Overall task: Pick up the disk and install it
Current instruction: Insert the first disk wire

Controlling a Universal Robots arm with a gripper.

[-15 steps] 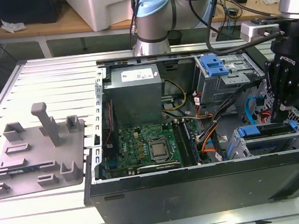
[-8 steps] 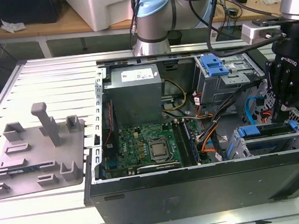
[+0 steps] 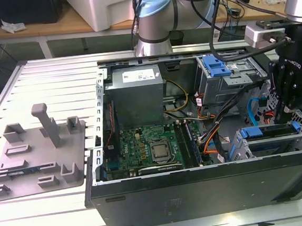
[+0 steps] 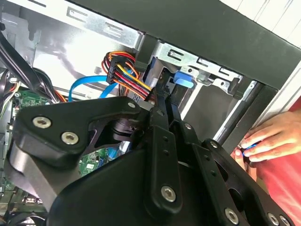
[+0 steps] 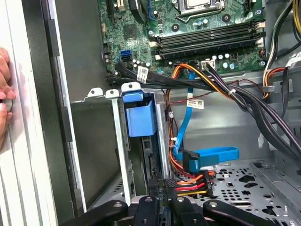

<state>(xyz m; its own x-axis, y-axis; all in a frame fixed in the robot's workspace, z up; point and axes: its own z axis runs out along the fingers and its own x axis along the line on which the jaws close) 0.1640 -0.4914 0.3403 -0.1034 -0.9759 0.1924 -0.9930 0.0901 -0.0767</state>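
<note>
Exterior view: the flat disk in its blue plastic carrier frame (image 3: 266,131) sits slotted in the grey metal drive cage (image 3: 248,149), at the exterior view's right of the open black computer case (image 3: 200,188). The black tool (image 3: 287,115) is clenched on the disk's end. A person's hand (image 4: 263,139) rests on the case's outer edge.

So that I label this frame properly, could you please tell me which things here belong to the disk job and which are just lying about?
Job in hand:
the gripper, at the drive cage
the disk in its blue carrier, sitting in that cage

Lying about:
grey fixture plate
other blue caddy
motherboard
a hand beside the case
</note>
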